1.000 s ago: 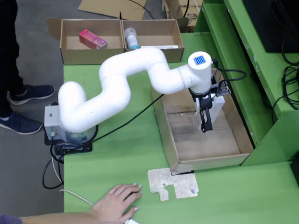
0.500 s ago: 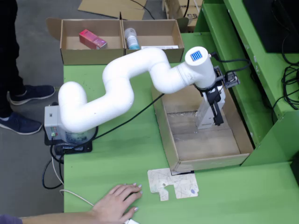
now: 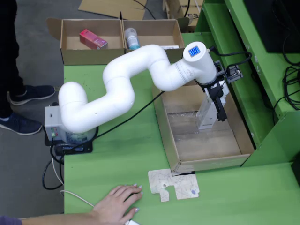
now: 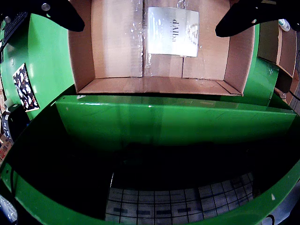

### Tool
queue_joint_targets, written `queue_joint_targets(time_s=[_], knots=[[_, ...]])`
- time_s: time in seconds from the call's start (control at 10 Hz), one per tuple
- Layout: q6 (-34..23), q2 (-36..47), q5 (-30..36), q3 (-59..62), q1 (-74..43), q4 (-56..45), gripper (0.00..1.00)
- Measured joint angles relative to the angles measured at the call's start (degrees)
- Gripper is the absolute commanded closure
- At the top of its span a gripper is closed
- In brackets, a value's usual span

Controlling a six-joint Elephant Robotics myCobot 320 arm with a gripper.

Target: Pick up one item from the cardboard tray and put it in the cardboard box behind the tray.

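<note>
A white "d'Alba" box [image 4: 172, 30] sits in the open cardboard tray [image 4: 154, 85], near its middle. In the fixed view it shows as a pale box [image 3: 205, 115] in the tray [image 3: 187, 147], right beside my gripper [image 3: 218, 114]. In the wrist view the two black fingers [image 4: 56, 14] stand wide apart at the top corners. The white box lies between and beyond them, and they do not touch it. The gripper [image 4: 154, 14] is open and empty. The cardboard box [image 3: 70, 54] behind the tray has two compartments.
The left compartment holds a pink box [image 3: 93, 39], the right one a bottle [image 3: 132, 38]. A green frame [image 3: 262, 70] stands close to the right of the tray. A person's hand [image 3: 117, 197] and a cardboard scrap [image 3: 173, 185] lie on the green table's front.
</note>
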Motion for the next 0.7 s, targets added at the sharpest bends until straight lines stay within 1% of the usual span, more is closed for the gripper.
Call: queue_joint_targets(time_s=[0.7], knots=[[1.8, -0.1, 0.1, 0.0, 1.7, -4.3, 0.0]])
